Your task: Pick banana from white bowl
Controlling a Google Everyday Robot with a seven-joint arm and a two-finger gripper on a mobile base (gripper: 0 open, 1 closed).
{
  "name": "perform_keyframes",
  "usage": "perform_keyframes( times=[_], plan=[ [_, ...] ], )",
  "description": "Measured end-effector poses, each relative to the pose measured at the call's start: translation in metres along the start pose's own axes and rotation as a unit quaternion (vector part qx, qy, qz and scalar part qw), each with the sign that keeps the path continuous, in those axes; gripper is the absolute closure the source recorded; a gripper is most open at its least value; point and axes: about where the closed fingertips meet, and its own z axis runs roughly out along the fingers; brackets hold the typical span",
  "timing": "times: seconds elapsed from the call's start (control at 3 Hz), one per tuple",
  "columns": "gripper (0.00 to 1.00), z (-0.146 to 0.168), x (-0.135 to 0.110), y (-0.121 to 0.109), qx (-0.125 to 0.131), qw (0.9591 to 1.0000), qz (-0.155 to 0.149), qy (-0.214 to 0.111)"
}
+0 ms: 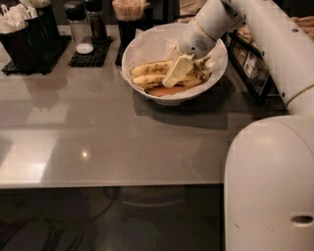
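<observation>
The white bowl (169, 101) stands at the back of the grey counter, lined with crinkled white paper. Several bananas lie in it. The banana (169, 90) with the broad dark-brown side lies at the front of the bowl, partly under two yellower flecked bananas (147, 73). My gripper (177, 71) reaches down into the bowl from the upper right. Its pale tip rests over the middle of the bananas, above the brown one. The right ends of the bananas show to the right of it.
Black holders with white cutlery (19, 29), a glass shaker (78, 29) on a black mat and a cup of wooden sticks (130, 12) stand at the back left. A black rack (250, 61) is right of the bowl. My white body (270, 186) fills the front right.
</observation>
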Motion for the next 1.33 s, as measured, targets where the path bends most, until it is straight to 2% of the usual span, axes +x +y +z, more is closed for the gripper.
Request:
perform_keyframes(
  times=[0.33,0.67,1.0,1.33],
  plan=[
    [1.00,-0.0224,-0.0116,0.0101,0.040,0.9989,-0.005,0.024],
    [1.00,-0.0234,-0.0114,0.0107,0.040,0.9989,-0.004,0.024],
    [1.00,-0.0232,-0.0069,0.0099,0.039,0.9991,-0.001,0.013],
    [1.00,-0.0314,-0.0025,0.0146,0.047,0.9984,-0.005,-0.033]
  ],
)
